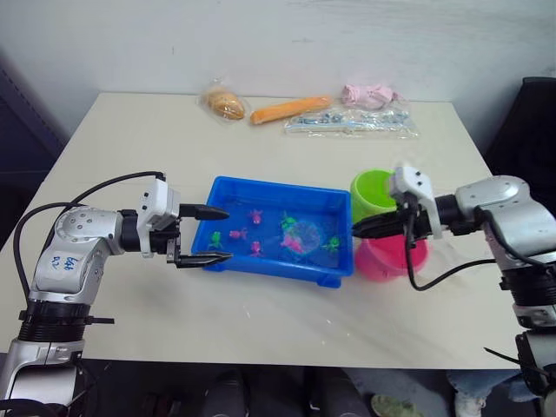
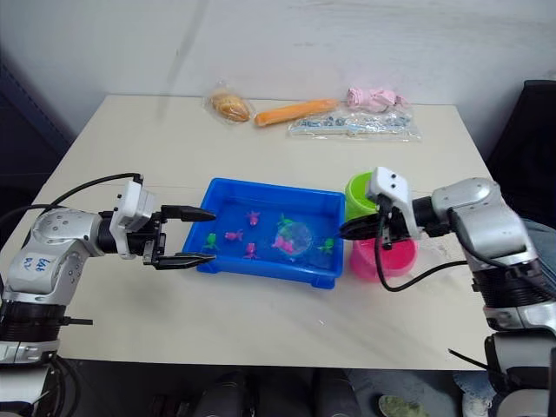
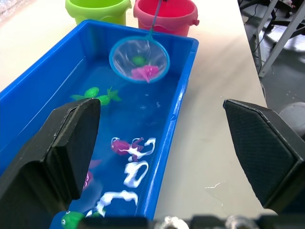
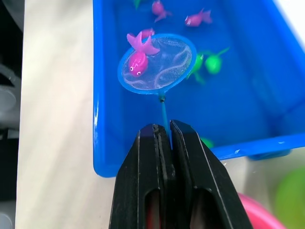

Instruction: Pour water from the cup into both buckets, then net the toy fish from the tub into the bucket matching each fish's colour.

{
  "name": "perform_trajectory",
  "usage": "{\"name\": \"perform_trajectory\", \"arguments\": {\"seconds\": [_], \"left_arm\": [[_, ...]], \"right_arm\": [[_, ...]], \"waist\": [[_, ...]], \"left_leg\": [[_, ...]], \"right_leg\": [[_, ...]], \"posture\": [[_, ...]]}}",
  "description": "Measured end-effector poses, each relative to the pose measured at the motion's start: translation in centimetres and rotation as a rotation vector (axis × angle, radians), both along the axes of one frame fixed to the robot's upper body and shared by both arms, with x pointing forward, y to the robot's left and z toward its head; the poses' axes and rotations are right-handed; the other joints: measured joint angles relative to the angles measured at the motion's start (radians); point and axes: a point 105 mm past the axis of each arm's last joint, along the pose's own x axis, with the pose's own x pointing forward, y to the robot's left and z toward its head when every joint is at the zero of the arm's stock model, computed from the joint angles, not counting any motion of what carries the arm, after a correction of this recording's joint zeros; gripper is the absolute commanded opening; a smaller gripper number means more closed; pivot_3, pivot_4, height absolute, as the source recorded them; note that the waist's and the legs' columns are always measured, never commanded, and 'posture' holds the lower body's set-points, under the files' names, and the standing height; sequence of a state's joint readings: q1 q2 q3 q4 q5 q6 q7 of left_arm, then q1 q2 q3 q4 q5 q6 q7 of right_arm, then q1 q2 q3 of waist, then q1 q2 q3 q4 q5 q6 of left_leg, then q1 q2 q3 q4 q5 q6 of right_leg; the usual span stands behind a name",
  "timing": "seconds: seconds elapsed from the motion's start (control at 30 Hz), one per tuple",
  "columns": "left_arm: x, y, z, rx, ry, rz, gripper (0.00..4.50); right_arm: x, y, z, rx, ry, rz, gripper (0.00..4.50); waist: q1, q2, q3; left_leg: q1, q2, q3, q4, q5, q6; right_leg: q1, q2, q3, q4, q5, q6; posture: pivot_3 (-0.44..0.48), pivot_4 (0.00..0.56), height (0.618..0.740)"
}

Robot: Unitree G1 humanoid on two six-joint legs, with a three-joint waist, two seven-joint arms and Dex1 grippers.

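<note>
The blue tub (image 1: 217, 193) holds water and several small pink and green toy fish (image 1: 236, 234). My right gripper (image 4: 162, 131) is shut on the thin handle of the blue-rimmed net (image 4: 157, 62). The hoop hangs over the tub's right half. A pink fish (image 4: 138, 59) lies in the mesh, its tail across the rim. The green bucket (image 1: 373, 193) and pink bucket (image 1: 391, 259) stand at the tub's right end, under my right gripper. My left gripper (image 1: 211, 234) is open at the tub's left end, one finger on each side of the wall. The cup is out of view.
Along the table's far edge lie a bagged bun (image 1: 226, 105), an orange carrot-like piece (image 1: 291, 109), a pink soft item (image 1: 368, 94) and a clear bag of small parts (image 1: 347, 122). A dark chair (image 1: 532, 122) stands past the right edge.
</note>
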State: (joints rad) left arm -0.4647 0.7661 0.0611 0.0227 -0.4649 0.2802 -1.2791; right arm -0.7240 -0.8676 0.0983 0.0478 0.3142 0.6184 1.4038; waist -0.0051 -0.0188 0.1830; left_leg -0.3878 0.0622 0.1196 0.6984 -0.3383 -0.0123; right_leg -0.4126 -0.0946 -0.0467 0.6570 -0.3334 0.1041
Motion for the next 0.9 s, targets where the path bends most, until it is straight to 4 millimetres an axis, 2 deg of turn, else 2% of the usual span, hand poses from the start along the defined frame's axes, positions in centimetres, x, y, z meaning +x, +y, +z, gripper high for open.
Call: {"name": "perform_trajectory", "arguments": {"seconds": [0.2,0.3,0.43,0.53,0.67,0.9], "left_arm": [[0.3,-0.5,0.1,-0.034,-0.012,-0.023,4.45],[0.4,-1.4,0.5,-0.074,-0.012,-0.046,4.45],[0.5,-2.6,0.4,-0.105,0.016,-0.081,4.45],[0.6,-4.1,0.8,-0.134,0.019,-0.126,4.45],[0.6,-5.2,1.2,-0.155,0.017,-0.166,4.45],[0.8,-6.6,0.9,-0.183,0.047,-0.205,4.45]], "right_arm": [[-1.5,-1.5,2.5,0.074,-0.075,-0.080,0.00],[-2.9,-2.2,3.4,0.127,-0.097,-0.140,0.00],[-5.5,-3.6,3.5,0.174,-0.102,-0.224,0.00],[-7.9,-5.8,3.2,0.196,-0.130,-0.372,0.00],[-9.9,-8.2,2.6,0.181,-0.176,-0.560,0.00],[-11.4,-11.1,0.1,0.104,-0.227,-0.775,0.00]], "waist": [[0.004,0.000,0.000],[0.006,0.000,0.000],[0.007,0.000,0.000],[0.019,0.000,0.000],[0.024,0.000,0.000],[0.022,0.000,0.000]], "left_leg": [[0.000,0.000,-0.001,0.000,0.000,0.000],[-0.001,0.000,-0.001,0.000,0.000,0.000],[-0.001,-0.001,-0.001,0.000,0.000,0.000],[-0.001,-0.003,-0.002,0.000,0.000,0.000],[0.002,-0.004,-0.002,0.000,0.000,0.000],[0.002,-0.005,-0.002,0.000,0.001,0.001]], "right_leg": [[0.000,0.000,0.000,0.000,0.000,0.000],[0.000,-0.001,0.000,0.000,0.000,0.000],[0.001,0.000,0.000,0.000,0.000,0.000],[0.001,0.000,0.000,-0.002,0.000,0.000],[0.003,0.000,0.001,-0.003,0.000,0.001],[0.003,0.001,0.002,-0.002,0.001,0.001]], "posture": [[0.000,0.150,0.740],[0.000,0.150,0.740],[0.000,0.150,0.740],[0.000,0.150,0.740],[0.000,0.150,0.740],[0.000,0.150,0.740]]}}
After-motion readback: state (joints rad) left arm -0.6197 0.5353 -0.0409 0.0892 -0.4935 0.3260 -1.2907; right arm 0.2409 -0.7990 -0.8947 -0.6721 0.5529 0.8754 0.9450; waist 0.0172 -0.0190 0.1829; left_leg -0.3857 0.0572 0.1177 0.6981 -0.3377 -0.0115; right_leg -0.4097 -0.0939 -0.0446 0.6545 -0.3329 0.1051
